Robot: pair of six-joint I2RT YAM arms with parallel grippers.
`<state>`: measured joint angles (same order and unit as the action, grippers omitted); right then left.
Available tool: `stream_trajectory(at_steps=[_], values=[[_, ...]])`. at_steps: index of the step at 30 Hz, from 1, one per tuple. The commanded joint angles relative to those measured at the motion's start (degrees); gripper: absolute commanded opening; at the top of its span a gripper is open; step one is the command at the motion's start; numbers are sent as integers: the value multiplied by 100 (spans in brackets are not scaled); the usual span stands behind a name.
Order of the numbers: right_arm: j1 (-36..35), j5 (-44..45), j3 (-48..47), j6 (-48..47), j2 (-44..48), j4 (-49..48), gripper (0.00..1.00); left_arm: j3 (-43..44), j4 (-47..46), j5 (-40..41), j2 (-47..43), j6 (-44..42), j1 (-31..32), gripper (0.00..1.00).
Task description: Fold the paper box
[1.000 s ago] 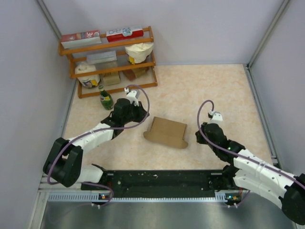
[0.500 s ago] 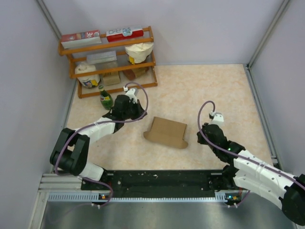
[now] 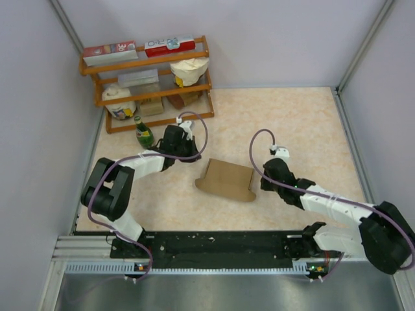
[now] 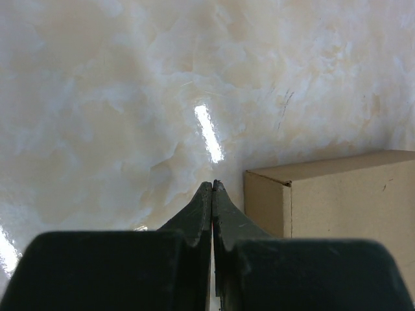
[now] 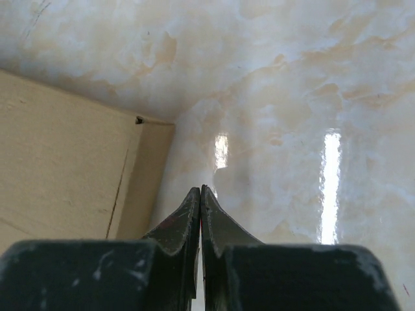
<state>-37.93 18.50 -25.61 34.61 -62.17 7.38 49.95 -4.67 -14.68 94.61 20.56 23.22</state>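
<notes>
Cardboard at the centre of the overhead frame: paper box [image 3: 225,180], plain brown, standing assembled on the pale marbled desk [image 3: 292,123], between the two arms. Left arm coming up from lower left, elbow folded back near the base, forearm stretched up and to the right, wrist low over the desk. Left gripper [image 3: 193,154] clenched on nothing, near the box's upper left corner and apart from it; seen from its own wrist [image 4: 213,186], tips pressed together over bare desk, box corner [image 4: 343,201] at lower right. Right arm reaching in from lower right, low and nearly flat, cable looped above the wrist. Right gripper [image 3: 262,183] likewise clenched empty, just beside the box's right edge; from its wrist [image 5: 200,190], tips met over the desk, box [image 5: 65,162] filling the left side. Wooden rack [image 3: 146,61] and green bottle [image 3: 143,133] at upper left.
</notes>
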Motion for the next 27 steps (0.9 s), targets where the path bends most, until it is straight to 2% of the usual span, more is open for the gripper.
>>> stream_trajectory(at_steps=[1,8,17,27], values=[[119,-408,-567,-68,-645,-562,0,111,1,-61,49,-105,-37,0],[163,-909,-1201,-77,-1508,-342,0,-433,-394,-430,-56,133,50,0],[155,-1042,-1359,-112,-1666,-325,0,-864,-614,-729,-241,256,200,0],[163,-1051,-1465,-95,-1737,-412,0,-724,-509,-747,-329,344,420,0]])
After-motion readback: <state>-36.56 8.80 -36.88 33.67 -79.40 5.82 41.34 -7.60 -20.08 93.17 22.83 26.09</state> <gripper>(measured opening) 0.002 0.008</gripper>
